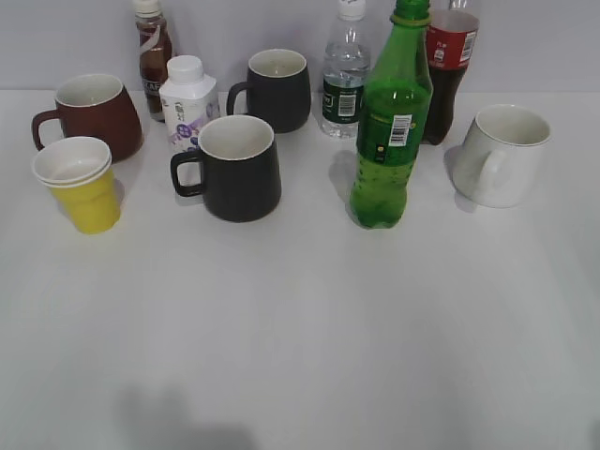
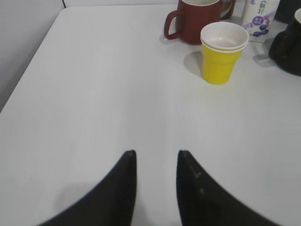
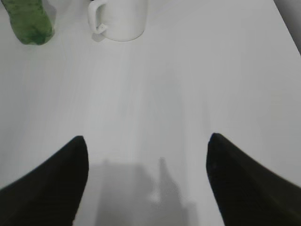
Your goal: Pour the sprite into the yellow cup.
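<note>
The sprite (image 1: 392,122), a tall green bottle with a barcode patch, stands upright right of centre on the white table; its base shows at the top left of the right wrist view (image 3: 30,21). The yellow cup (image 1: 82,187) stands at the left in front of a dark red mug, and shows in the left wrist view (image 2: 222,52). My left gripper (image 2: 155,153) is open and empty over bare table, well short of the cup. My right gripper (image 3: 146,137) is wide open and empty, short of the bottle. Neither gripper shows in the exterior view.
A dark red mug (image 1: 94,112), two black mugs (image 1: 234,169) (image 1: 277,89), a white mug (image 1: 502,155), a small white milk bottle (image 1: 187,101), a brown drink bottle (image 1: 152,52), a clear water bottle (image 1: 344,80) and a cola bottle (image 1: 448,66) stand around.
</note>
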`<act>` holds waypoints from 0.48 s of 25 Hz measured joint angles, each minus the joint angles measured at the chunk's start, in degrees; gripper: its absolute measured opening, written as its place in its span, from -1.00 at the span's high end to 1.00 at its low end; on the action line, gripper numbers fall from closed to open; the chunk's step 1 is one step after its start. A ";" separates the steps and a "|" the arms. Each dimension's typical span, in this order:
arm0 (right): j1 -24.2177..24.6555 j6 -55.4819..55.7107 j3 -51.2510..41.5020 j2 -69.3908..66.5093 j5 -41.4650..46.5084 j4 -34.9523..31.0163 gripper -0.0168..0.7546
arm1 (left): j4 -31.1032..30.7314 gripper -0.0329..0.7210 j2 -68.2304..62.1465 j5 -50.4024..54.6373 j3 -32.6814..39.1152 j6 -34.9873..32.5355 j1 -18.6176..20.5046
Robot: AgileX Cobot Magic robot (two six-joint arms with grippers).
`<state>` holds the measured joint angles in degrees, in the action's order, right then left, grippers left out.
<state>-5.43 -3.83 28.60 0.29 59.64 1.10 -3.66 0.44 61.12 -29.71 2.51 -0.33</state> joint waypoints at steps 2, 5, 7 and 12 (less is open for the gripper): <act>0.00 0.00 0.00 0.00 0.00 0.00 -0.56 | 0.00 0.30 0.00 0.00 0.00 0.00 0.00; 0.00 0.00 0.00 0.00 0.00 0.00 -0.56 | 0.00 0.30 0.00 0.00 0.00 0.00 0.00; 0.00 0.00 0.00 0.00 0.00 0.00 -0.56 | 0.00 0.30 0.00 0.00 0.00 0.00 0.00; 0.00 0.00 0.00 0.00 0.00 0.00 -0.56 | 0.00 0.30 0.00 0.00 0.00 0.00 0.00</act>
<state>-5.43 -3.83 28.60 0.29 59.64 1.10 -3.66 0.44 61.12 -29.71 2.51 -0.33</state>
